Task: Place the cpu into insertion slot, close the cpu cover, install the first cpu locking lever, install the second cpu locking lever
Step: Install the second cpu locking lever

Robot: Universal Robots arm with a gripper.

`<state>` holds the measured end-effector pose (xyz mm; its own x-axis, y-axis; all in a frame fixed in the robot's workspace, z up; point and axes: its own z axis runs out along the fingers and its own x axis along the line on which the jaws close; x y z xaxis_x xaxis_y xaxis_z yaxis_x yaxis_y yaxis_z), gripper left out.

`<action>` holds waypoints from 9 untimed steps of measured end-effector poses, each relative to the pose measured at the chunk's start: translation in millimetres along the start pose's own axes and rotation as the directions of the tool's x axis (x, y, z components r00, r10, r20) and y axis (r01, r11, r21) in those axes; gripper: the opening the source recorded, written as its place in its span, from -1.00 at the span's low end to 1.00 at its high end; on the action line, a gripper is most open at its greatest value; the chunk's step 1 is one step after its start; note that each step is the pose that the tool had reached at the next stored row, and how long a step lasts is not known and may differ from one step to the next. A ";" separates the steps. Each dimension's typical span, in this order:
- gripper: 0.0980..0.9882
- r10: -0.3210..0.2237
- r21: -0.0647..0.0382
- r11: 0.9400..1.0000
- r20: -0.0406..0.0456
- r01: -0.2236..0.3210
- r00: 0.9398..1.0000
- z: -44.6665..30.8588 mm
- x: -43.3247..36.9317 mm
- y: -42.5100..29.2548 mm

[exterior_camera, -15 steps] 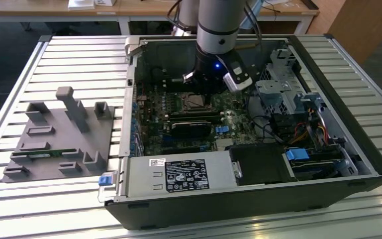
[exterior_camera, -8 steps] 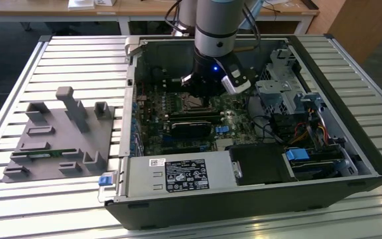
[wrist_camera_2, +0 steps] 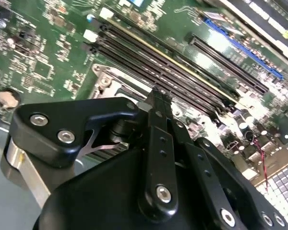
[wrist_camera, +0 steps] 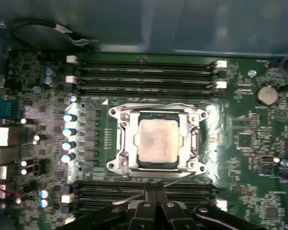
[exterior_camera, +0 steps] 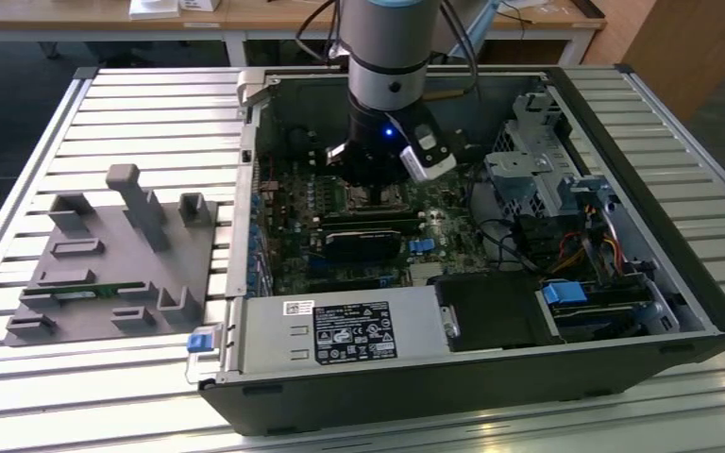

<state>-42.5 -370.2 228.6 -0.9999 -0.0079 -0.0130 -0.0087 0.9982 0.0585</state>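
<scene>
The cpu (wrist_camera: 157, 140), a grey-silver square, lies in the insertion slot (wrist_camera: 116, 165) on the green board. The cpu cover (wrist_camera: 127, 139), a silver frame plate, lies flat around it, and the chip shows through its window. A thin metal lever (wrist_camera: 182, 178) runs slantwise along the socket's edge toward my fingers. My gripper (wrist_camera: 154, 187) is shut, its black fingertips pressed together just beside the socket, over the lever. In the second wrist view the fingertips (wrist_camera_2: 158, 96) hang close above the board by the socket's corner (wrist_camera_2: 104, 79). In the exterior view the gripper (exterior_camera: 373, 193) reaches down into the open computer case.
Long black memory slots (wrist_camera: 144, 72) flank the socket on both sides. A black block (exterior_camera: 365, 242) sits on the board just in front of the gripper. The case also holds a power supply (exterior_camera: 337, 330) and drive cage (exterior_camera: 539, 160). A grey fixture (exterior_camera: 110, 255) lies at the exterior view's left.
</scene>
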 end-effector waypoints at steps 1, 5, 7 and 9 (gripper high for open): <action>-0.98 0.000 0.000 1.000 0.000 0.000 1.000 0.5 1.5 0.0; -0.98 0.000 0.000 1.000 0.000 0.000 1.000 5.4 4.4 -0.3; -0.98 0.000 0.000 1.000 0.000 0.000 1.000 9.1 4.5 -0.5; -0.98 0.000 0.000 1.000 0.000 0.000 1.000 12.6 4.6 -0.7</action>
<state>-46.9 -370.2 215.9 -0.9999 -0.0081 -0.0127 -0.0088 0.9983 0.0585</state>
